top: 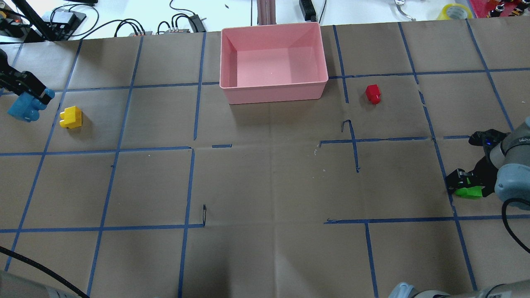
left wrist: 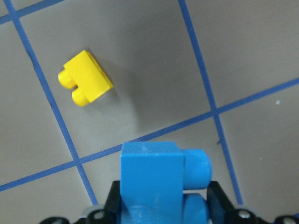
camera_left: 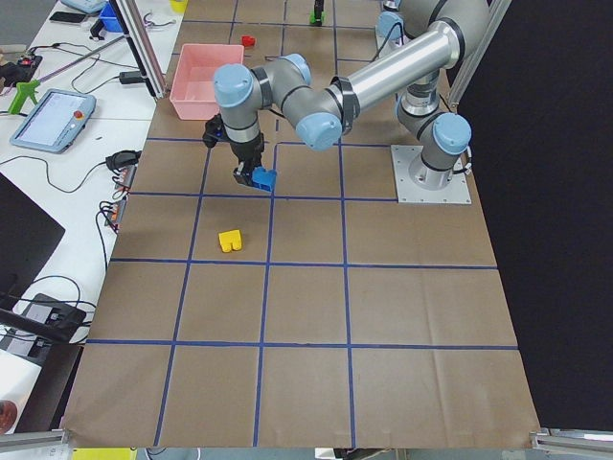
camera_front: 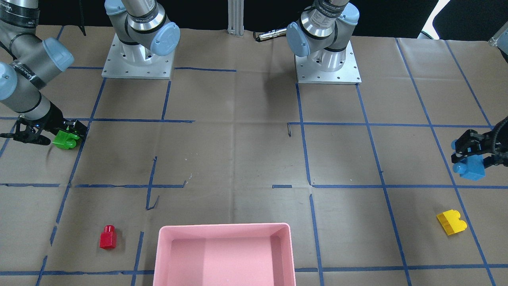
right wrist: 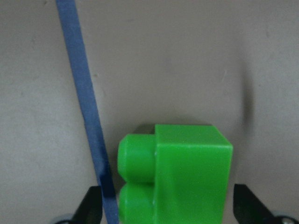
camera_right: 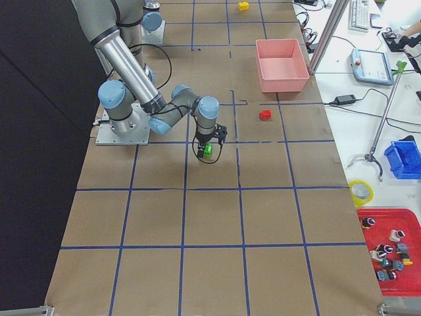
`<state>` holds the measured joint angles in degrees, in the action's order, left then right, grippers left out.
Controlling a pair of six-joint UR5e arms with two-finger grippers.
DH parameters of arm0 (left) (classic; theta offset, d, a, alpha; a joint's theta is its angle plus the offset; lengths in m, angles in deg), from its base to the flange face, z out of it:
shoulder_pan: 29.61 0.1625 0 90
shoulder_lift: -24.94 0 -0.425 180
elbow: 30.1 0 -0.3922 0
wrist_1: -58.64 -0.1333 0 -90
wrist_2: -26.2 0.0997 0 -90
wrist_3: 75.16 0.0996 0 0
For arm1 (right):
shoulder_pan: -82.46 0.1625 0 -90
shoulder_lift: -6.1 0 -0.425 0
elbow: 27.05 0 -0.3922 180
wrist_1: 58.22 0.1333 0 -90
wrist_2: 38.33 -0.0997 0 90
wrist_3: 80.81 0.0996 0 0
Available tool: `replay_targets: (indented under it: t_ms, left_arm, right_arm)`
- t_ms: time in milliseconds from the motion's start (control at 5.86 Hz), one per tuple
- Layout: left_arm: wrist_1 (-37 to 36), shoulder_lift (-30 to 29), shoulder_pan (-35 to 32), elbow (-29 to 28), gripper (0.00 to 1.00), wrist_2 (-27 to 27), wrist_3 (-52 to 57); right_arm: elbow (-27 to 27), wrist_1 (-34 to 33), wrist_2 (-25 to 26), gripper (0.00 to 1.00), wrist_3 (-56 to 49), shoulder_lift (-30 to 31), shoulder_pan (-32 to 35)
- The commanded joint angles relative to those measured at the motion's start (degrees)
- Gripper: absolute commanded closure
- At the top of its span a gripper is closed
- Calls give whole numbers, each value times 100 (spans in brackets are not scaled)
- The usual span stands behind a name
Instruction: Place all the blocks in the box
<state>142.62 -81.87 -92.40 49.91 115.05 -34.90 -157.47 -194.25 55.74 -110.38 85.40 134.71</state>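
Note:
My left gripper point(top: 30, 97) is shut on the light blue block point(top: 24, 109) and holds it well above the table, close to the yellow block point(top: 71, 117), which lies loose on the paper point(left wrist: 86, 78). My right gripper point(top: 466, 184) is open around the green block point(top: 469, 192), low at the table's surface; the right wrist view shows a finger on each side of that block point(right wrist: 187, 177). The red block point(top: 373, 93) lies alone just right of the pink box point(top: 273, 94). The box stands at the far middle edge with nothing in it.
Brown paper with a blue tape grid covers the table. The two arm bases point(camera_front: 137, 59) stand at the robot's side. Cables and devices point(top: 124, 29) lie beyond the far edge behind the box.

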Motion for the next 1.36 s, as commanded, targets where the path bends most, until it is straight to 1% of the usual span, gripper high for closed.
replay_targets:
  t_ms: [0, 171, 341, 512, 682, 853, 1023, 1194]
  left_arm:
    - [93, -171, -1090, -528, 100, -61, -2178]
    - [93, -451, -1591, -948, 100, -78, -2929]
    - [93, -889, -2179, -1500, 100, -113, -3841]
    - [93, -1390, -2760, -2150, 100, -114, -4555]
    - [67, -1934, -3305, -2670, 100, -114, -5075]
    - [-3, -2427, -3597, -3040, 100, -123, -5533]
    - [-143, -2823, -3687, -3383, 100, -314, -5747]
    - [-579, -3175, -3784, -3465, 100, -325, -5853]
  right_arm:
    - [35, 6, 15, 27, -13, 15, 5]
    - [44, 24, 15, 45, -14, 24, 5]
    - [61, 59, 6, 63, 13, 33, 5]
    - [79, 94, 6, 71, 22, 59, 5]
    - [79, 120, 6, 73, 22, 216, 5]
    - [79, 129, 6, 72, 30, 287, 5]
    - [122, 138, 6, 72, 30, 297, 22]
    - [218, 304, 6, 74, 83, 297, 40]
